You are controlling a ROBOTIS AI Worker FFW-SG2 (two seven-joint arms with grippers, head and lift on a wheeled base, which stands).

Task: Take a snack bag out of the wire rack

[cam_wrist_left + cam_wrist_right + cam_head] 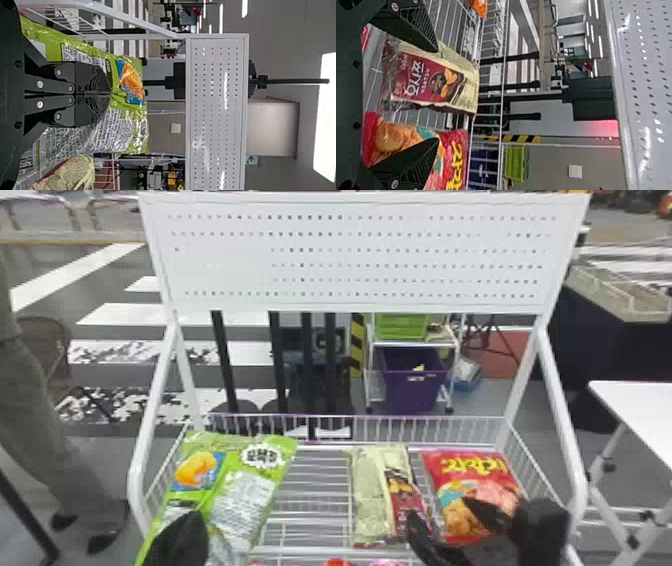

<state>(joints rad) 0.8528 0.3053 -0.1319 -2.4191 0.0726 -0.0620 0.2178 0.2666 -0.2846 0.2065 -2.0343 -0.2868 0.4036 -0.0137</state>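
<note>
Left gripper [110, 94] closed, empty, over green bag [115, 128], likely light, slick, crushable, best held upper-middle; right gripper [438, 95] wide, empty.

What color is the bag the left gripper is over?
Mostly bright green, best seen in the left wrist view.

Brt ceiling lts [327, 114], pegboard [216, 118] glare, shine on green bag [115, 128]

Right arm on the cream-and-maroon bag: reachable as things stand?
Probably yes. The right tool is open, and its wrist view shows the cream-and-maroon bag between the fingertips, nothing lying on it. One finger overlaps the red bag, so might brush it.
</note>
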